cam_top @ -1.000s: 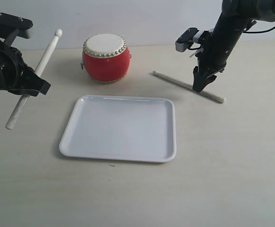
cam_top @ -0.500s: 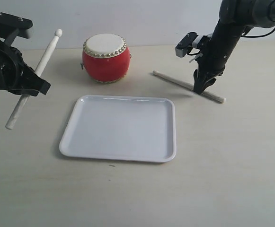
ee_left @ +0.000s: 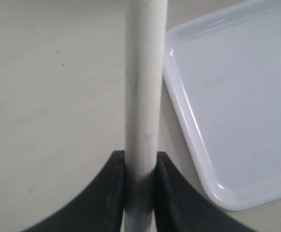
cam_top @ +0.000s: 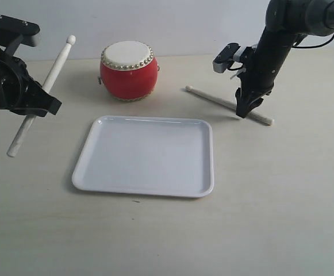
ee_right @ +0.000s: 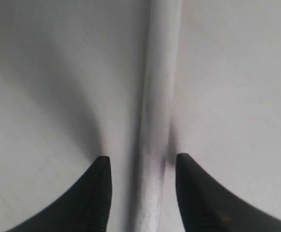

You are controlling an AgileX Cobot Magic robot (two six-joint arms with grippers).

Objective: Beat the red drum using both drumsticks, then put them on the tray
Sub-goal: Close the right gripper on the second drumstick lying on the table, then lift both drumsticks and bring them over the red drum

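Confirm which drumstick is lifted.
The left drumstick, clamped in the left gripper; the right drumstick lies flat on the table between the right gripper's open jaws.

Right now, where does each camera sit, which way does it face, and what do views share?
Exterior: off the robot, raised, looking down across the table at drum, tray, left arm and right arm.
Left wrist: on the left arm, looking along the left gripper, shut on the left stick, tray corner beyond.
Right wrist: on the right arm, looking down past the open right gripper straddling the right stick on the table.
Shared: exterior and left wrist both show tray and left stick; exterior and right wrist, the right stick.
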